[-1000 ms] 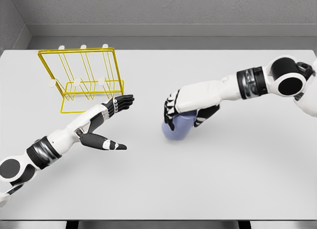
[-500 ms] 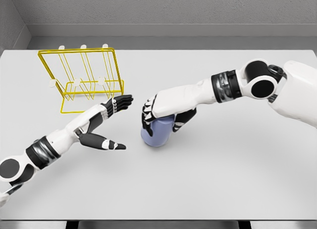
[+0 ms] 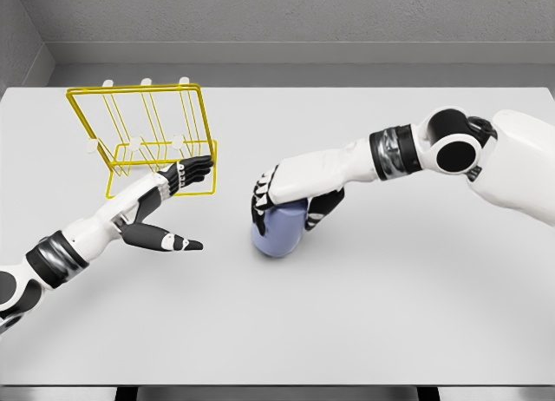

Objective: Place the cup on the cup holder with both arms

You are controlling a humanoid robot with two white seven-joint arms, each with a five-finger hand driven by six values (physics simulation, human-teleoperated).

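Note:
A pale blue cup (image 3: 277, 230) stands on the white table (image 3: 390, 305) near its middle. My right hand (image 3: 290, 203) covers its top, fingers curled down both sides, shut on it. The yellow wire cup holder (image 3: 143, 136) with white pegs stands at the back left. My left hand (image 3: 178, 201) lies open just in front of the holder's right corner, fingers stretched toward it and thumb pointing right, about a hand's width left of the cup.
A grey wall runs behind the table's far edge. The right upper arm (image 3: 512, 158) hangs over the table's right side.
The right hand carried the cup leftward from the centre-right, then stopped. The left hand drew back to the left, toward the holder, in the last half second.

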